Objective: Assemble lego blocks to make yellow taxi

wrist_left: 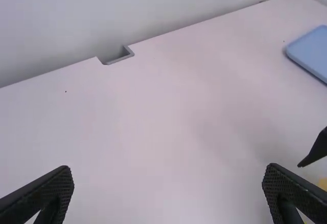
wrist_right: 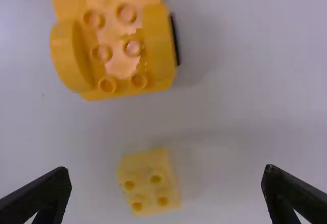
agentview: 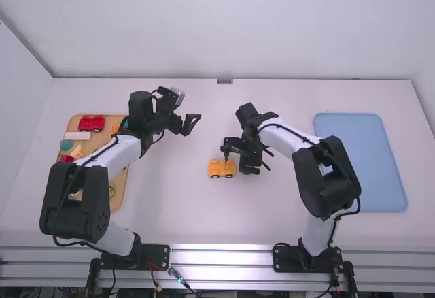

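My left gripper [agentview: 192, 122] is over the table's left-centre, and in its wrist view the left gripper [wrist_left: 168, 191] stands open with nothing between its fingers. My right gripper [agentview: 236, 159] is at the right end of the orange-yellow wheeled base [agentview: 221, 169]. In the right wrist view the right gripper [wrist_right: 167, 191] is open. Between its fingers, lower down, lies a small pale yellow brick [wrist_right: 148, 183], studs showing, touching neither finger. The studded wheeled base [wrist_right: 115, 45] is a short gap away from this brick. A sliver of yellow [wrist_left: 323, 184] peeks in at the left wrist view's edge.
A wooden tray [agentview: 117, 190] at the left, partly behind the left arm, holds a red wheeled base [agentview: 92, 124], a white brick [agentview: 77, 136], a green piece [agentview: 66, 145] and other pieces. An empty-looking blue tray [agentview: 363, 169] lies at the right, partly behind the right arm.
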